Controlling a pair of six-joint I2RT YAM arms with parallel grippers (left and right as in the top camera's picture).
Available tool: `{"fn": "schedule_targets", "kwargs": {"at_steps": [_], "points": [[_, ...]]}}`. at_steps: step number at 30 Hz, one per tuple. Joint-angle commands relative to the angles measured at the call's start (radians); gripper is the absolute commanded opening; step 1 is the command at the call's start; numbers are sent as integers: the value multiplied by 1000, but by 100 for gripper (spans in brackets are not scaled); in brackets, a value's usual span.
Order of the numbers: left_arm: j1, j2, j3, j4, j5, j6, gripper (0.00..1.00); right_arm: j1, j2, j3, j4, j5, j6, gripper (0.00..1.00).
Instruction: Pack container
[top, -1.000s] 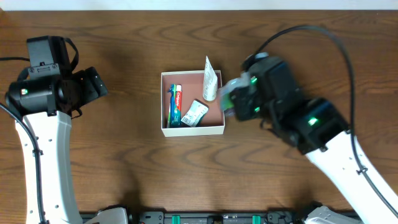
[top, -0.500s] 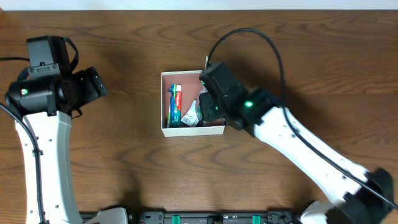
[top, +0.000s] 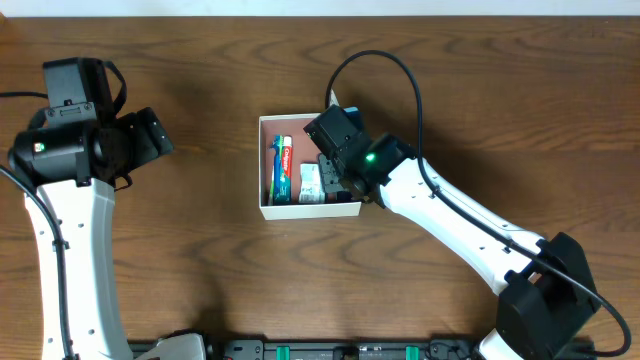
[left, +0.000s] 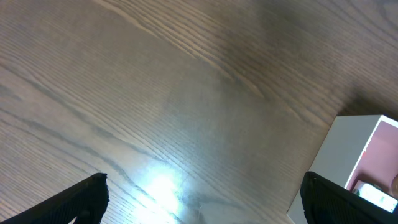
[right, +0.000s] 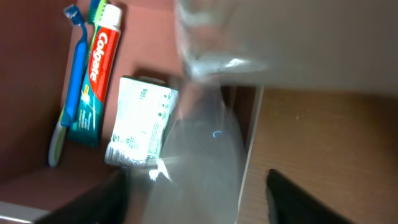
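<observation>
The container (top: 263, 165) is a shallow white-walled box with a pinkish-brown inside, at the table's middle. In it lie a blue toothbrush (top: 275, 170), a red-and-green toothpaste tube (top: 286, 170) and a green-and-white packet (top: 311, 183). My right gripper (top: 330, 172) hangs over the container's right half. In the right wrist view its fingers (right: 196, 186) stand apart on both sides of a blurred clear plastic bottle, which is inside the container by its right wall (right: 252, 143). My left gripper (top: 155, 135) is open and empty over bare wood, well left of the container.
The left wrist view shows brown wood with a glare patch (left: 161, 186) and the container's white corner (left: 357, 146) at the right edge. The right arm's black cable (top: 400, 75) arcs above the container's back right.
My right gripper has swung left from beside the container's right wall to over its inside. The clear plastic bottle, earlier held at the right wall, is now under the gripper. The left arm has not moved.
</observation>
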Motion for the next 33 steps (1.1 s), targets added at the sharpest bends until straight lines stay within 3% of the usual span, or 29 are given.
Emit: {"fn": "schedule_targets", "kwargs": {"at_steps": [1, 8, 18, 23, 28, 33], "points": [[5, -5, 5, 0, -15, 2, 98, 0, -42, 19, 17, 11, -46, 80], [5, -5, 5, 0, -15, 2, 98, -9, -249, 19, 5, 35, -167, 99], [5, -5, 5, 0, -15, 2, 98, -11, -529, 19, -25, 379, -232, 99], [5, -5, 5, 0, -15, 2, 98, -11, -636, 19, -144, 436, -306, 99], [5, -5, 5, 0, -15, 2, 98, -16, -735, 19, -197, 576, -305, 99], [5, -5, 5, 0, -15, 2, 98, -36, -835, 19, -261, 597, -301, 99]]}}
